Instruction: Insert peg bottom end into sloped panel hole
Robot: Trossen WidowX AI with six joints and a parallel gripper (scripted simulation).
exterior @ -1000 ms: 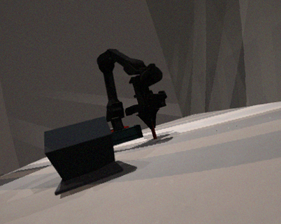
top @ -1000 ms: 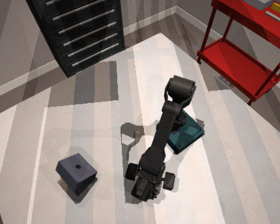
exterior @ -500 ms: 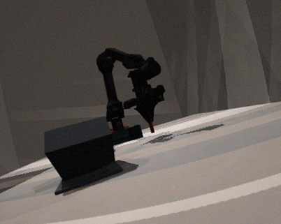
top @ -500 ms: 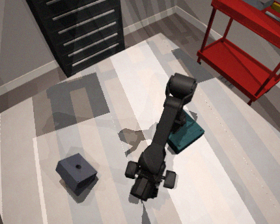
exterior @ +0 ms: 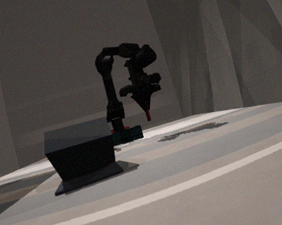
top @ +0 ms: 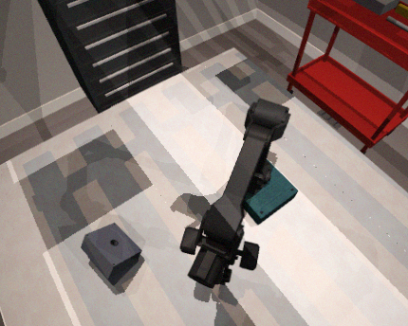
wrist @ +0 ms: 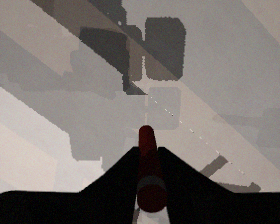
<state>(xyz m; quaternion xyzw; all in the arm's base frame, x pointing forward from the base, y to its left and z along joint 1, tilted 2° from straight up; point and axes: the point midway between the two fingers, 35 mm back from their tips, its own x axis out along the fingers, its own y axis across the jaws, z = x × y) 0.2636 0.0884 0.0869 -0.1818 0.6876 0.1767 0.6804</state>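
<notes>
Gripper (exterior: 146,109): clamped on the peg, pointing down
Peg (exterior: 148,115): red, hanging clear above the table (exterior: 203,153)
Panel (exterior: 81,153): dark block, foreground left

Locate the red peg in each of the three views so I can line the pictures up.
Top: not visible; the arm's wrist and gripper cover it, low and centre.
Exterior: the peg pokes out below the closed fingertips, centre frame, hanging above the table.
Wrist: the peg runs up from bottom centre between the dark fingers.
Shared landmark: the gripper, shut on the peg.
</notes>
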